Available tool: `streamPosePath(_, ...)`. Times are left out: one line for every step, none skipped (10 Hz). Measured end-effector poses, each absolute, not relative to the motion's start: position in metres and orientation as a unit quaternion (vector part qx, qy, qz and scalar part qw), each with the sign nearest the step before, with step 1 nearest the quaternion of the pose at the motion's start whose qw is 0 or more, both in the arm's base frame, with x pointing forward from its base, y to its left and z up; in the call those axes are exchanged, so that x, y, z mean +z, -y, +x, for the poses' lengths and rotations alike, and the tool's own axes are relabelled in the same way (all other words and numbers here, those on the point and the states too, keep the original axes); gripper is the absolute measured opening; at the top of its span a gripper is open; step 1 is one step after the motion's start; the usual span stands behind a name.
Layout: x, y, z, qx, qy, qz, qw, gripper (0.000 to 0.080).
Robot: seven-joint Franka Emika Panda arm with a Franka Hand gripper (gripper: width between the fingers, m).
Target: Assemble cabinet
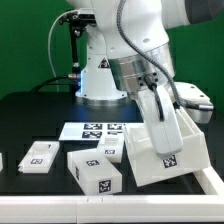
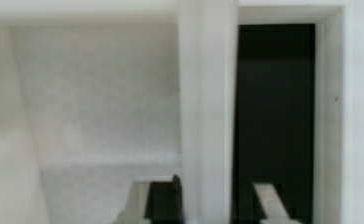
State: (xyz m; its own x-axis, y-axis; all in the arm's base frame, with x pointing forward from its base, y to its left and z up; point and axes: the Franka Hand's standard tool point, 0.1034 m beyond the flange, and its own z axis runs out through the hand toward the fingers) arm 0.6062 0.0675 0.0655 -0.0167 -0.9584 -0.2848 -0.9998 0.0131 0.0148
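The cabinet hangs tilted at 4 o'clock in the exterior view, above the black table. The gripper straddles its thin wall, one finger on each side, and pinches it. At 9 o'clock from the cabinet, just beside it, lies a tagged white block, with a flatter block farther out. The marker board lies at 10 o'clock, apart from the arm

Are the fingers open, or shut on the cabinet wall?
Shut: the fingers straddle the cabinet wall.
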Motion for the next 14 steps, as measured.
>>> streamPosePath(0.065, -0.067, 0.606, 0.106, -0.705, -0.694, 0.097, 0.0090)
streamPosePath(0.064, -0.066, 0.606, 0.110, -0.708, -0.691, 0.095, 0.0090)
streamPosePath(0.062, -0.059, 0.610, 0.119, -0.718, -0.680, 0.090, 0.0090)
streamPosePath(0.057, -0.054, 0.618, 0.117, -0.727, -0.671, 0.089, 0.0090)
streamPosePath(0.051, -0.055, 0.623, 0.118, -0.727, -0.671, 0.086, 0.0090)
streamPosePath(0.047, -0.060, 0.626, 0.122, -0.727, -0.670, 0.084, 0.0090)
streamPosePath(0.041, -0.068, 0.627, 0.123, -0.730, -0.667, 0.080, 0.0090)
streamPosePath(0.040, -0.070, 0.628, 0.121, -0.727, -0.672, 0.080, 0.0090)
streamPosePath(0.040, -0.070, 0.628, 0.122, -0.727, -0.671, 0.080, 0.0090)
streamPosePath(0.040, -0.070, 0.628, 0.122, -0.727, -0.671, 0.080, 0.0090)
streamPosePath(0.040, -0.070, 0.628, 0.122, -0.727, -0.671, 0.080, 0.0090)
streamPosePath(0.040, -0.070, 0.628, 0.122, -0.727, -0.671, 0.080, 0.0090)
streamPosePath(0.040, -0.070, 0.628, 0.121, -0.727, -0.671, 0.079, 0.0090)
streamPosePath(0.040, -0.073, 0.632, 0.116, -0.721, -0.680, 0.073, 0.0090)
